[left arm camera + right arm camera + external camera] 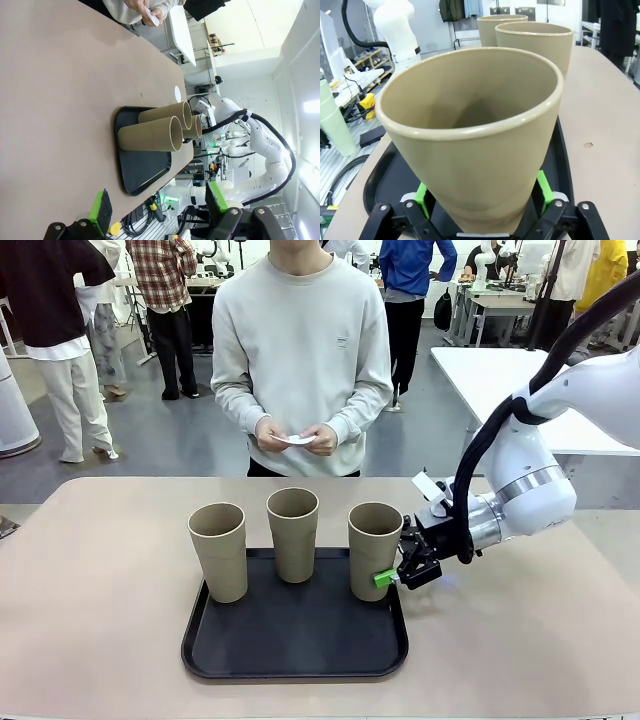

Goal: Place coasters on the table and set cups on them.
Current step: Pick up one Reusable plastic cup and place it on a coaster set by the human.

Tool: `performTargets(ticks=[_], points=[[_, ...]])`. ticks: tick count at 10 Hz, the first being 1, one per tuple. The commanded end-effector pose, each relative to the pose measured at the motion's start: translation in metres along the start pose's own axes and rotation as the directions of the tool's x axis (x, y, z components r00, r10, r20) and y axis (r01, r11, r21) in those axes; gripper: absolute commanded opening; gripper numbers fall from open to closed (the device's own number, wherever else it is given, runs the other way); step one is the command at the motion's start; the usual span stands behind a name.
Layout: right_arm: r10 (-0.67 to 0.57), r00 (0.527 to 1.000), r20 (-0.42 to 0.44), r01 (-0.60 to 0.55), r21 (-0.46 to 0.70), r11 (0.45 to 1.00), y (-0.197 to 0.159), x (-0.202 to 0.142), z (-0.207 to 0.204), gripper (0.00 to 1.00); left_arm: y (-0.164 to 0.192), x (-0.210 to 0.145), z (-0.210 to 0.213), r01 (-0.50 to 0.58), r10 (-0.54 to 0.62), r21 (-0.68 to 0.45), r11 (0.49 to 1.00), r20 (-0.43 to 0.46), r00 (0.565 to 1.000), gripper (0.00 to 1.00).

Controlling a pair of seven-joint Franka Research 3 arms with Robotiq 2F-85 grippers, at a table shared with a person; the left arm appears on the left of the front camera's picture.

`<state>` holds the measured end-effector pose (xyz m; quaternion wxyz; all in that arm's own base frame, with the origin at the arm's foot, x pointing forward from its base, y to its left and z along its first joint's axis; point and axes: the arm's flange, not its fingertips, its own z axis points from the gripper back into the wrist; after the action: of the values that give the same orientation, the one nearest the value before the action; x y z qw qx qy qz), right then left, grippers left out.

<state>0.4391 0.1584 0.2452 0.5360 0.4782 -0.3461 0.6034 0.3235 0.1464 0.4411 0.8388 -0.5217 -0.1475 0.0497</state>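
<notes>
Bench [100, 570] held one coaster; the person [300, 350] held another, top centre. Three cups [292, 530] sat on the tray [290, 645]; right tool [390, 575] gripped the rightmost, left tool [157, 205] hung open.

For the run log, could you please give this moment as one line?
right gripper: shut on right cup, standing on tray | left gripper: open, empty | person's hands: holding white coaster

front faces person [300, 350] | left wrist rolled, far | right close | cups [293, 530] shared
</notes>
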Motion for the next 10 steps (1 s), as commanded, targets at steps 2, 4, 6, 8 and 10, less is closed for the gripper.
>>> performTargets(ticks=[2, 4, 6, 8, 10], points=[[0.006, 1.0, -0.002, -0.006, 0.033, 0.999, -0.008, -0.002, 0.001, 0.11, 0.001, 0.0, 0.001, 0.012, -0.012, -0.008, 1.0, 0.004, 1.0, 1.0], [0.006, 1.0, 0.0, -0.006, 0.026, 1.0, -0.006, 0.0, 0.005, 0.0, 0.001, 0.0, 0.001, 0.012, -0.012, -0.008, 1.0, 0.004, 1.0, 1.0], [-0.036, 0.998, 0.045, 0.038, -0.039, 0.999, 0.01, 0.029, 0.016, 0.0, 0.001, 0.0, 0.001, 0.012, -0.012, -0.008, 1.0, 0.004, 1.0, 1.0], [-0.088, 0.993, 0.082, 0.099, -0.142, 0.985, 0.027, 0.081, 0.048, 0.0, 0.001, 0.0, 0.001, 0.012, -0.012, -0.008, 1.0, 0.004, 1.0, 1.0], [-0.1, 0.991, 0.086, 0.113, -0.167, 0.98, 0.033, 0.129, 0.066, 0.0, 0.001, 0.0, 0.001, 0.012, -0.012, -0.008, 1.0, 0.004, 1.0, 1.0]])
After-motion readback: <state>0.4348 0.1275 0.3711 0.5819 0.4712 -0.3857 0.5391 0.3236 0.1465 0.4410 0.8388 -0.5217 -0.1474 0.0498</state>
